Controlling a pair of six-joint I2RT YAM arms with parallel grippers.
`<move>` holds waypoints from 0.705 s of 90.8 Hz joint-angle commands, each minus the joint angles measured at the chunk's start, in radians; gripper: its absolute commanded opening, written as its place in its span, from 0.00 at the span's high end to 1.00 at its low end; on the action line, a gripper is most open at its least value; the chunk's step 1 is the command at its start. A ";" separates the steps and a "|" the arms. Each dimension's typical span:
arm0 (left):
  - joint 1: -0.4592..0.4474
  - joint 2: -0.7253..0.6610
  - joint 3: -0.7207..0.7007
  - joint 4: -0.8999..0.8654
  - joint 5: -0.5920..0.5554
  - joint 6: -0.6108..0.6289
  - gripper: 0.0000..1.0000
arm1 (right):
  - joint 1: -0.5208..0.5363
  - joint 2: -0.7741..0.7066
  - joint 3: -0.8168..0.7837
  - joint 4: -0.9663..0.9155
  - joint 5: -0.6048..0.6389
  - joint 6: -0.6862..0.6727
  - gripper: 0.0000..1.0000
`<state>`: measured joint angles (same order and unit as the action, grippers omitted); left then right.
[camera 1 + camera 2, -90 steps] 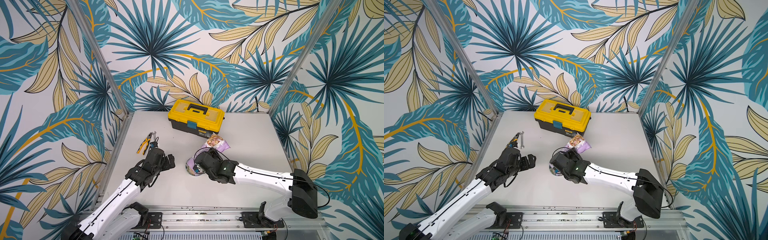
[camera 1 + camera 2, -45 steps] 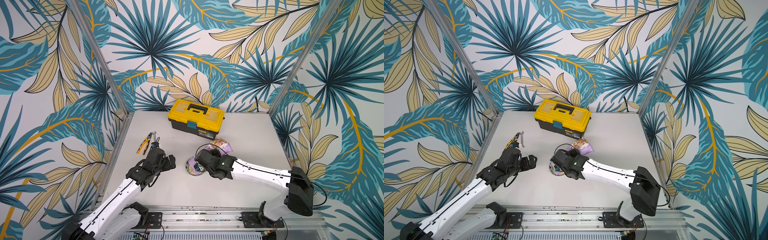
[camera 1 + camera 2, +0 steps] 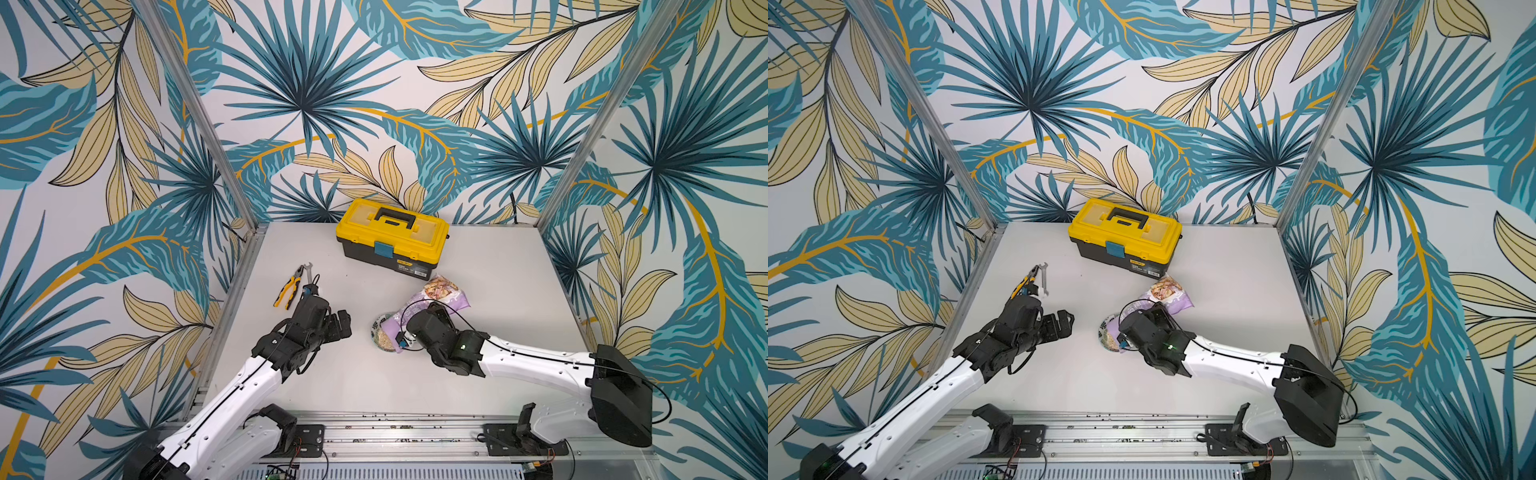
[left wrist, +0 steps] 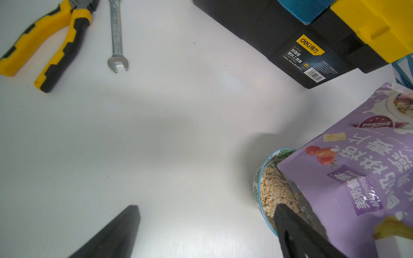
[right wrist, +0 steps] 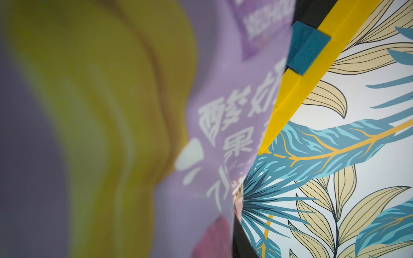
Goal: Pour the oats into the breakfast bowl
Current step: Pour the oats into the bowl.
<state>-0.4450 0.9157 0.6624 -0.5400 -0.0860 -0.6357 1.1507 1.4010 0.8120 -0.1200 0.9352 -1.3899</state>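
The light purple pouch (image 3: 440,291) (image 3: 1168,293) is tipped mouth-down over the breakfast bowl (image 3: 379,330) (image 3: 1105,328), near the middle of the table. My right gripper (image 3: 411,326) is shut on the pouch's lower part, and the pouch (image 5: 223,134) fills most of the right wrist view. In the left wrist view, pale oats (image 4: 273,192) lie inside the bowl's bluish rim (image 4: 260,176), right under the pouch mouth (image 4: 348,178). My left gripper (image 3: 343,323) (image 4: 206,208) stands open and empty just left of the bowl, one fingertip (image 4: 282,214) close to its rim.
A yellow-and-black toolbox (image 3: 392,237) (image 4: 312,33) stands shut at the back, just behind the pouch. Yellow pliers (image 3: 289,286) (image 4: 51,42) and a steel wrench (image 3: 307,270) (image 4: 117,38) lie at the left, beyond my left gripper. Patterned walls close in three sides.
My right arm has swung its forearm back and turned the pouch a little, its bottom end shifting slightly right. The left arm has stayed put.
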 commanded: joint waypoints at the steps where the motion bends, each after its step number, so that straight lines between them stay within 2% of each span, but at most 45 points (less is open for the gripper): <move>1: 0.006 0.002 -0.003 0.003 -0.007 0.008 0.01 | 0.001 -0.056 -0.080 0.445 0.117 -0.189 1.00; 24: 0.005 0.003 -0.003 0.000 -0.014 0.011 0.01 | 0.000 -0.043 -0.258 0.939 0.084 -0.442 1.00; 64: 0.005 0.005 -0.001 -0.002 -0.014 0.012 0.01 | -0.008 -0.081 -0.323 1.040 -0.010 -0.604 1.00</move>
<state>-0.4450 0.9161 0.6624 -0.5400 -0.0895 -0.6357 1.1450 1.3773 0.5034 0.7269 0.9279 -1.9095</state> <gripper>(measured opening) 0.987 0.271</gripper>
